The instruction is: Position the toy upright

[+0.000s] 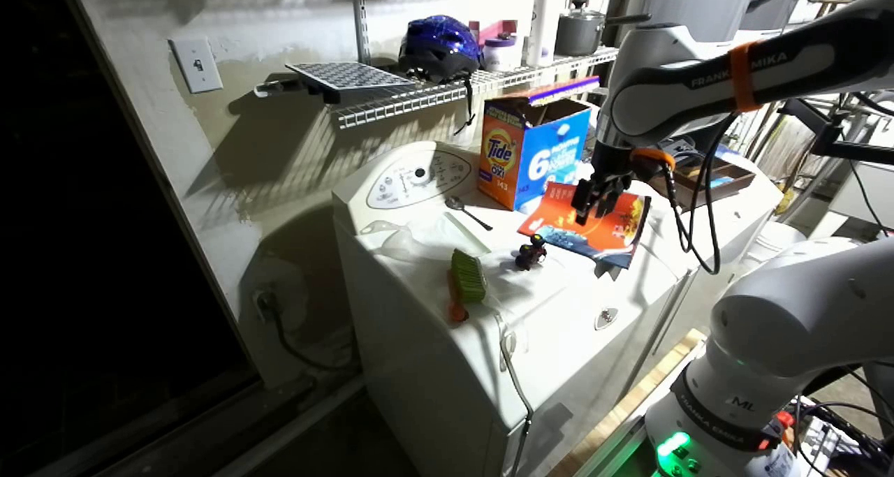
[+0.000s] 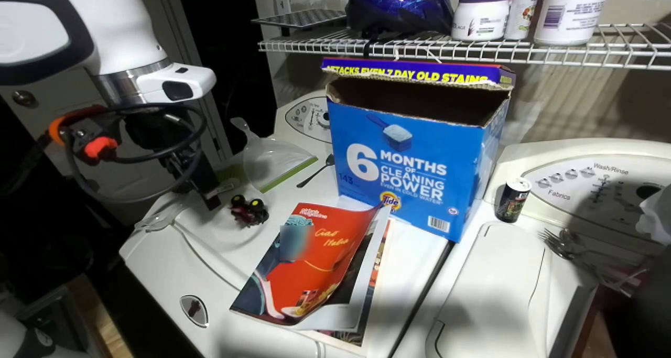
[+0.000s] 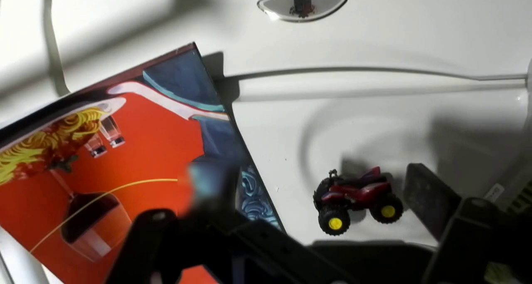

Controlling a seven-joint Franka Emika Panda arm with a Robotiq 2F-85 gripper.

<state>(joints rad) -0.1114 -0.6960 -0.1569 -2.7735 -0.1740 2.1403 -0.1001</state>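
White machine [image 3: 274,128] beneath; from the left in the wrist view, a magazine [image 3: 143,149] could snag the wide-spread pincer [image 3: 324,186] if lowered off-centre; then the toy [image 3: 358,196], lying on its side, which a skewed grip might spin away.

Both exterior views slant down onto the white machine [image 1: 552,344]; the wrist view looks closer, from above.
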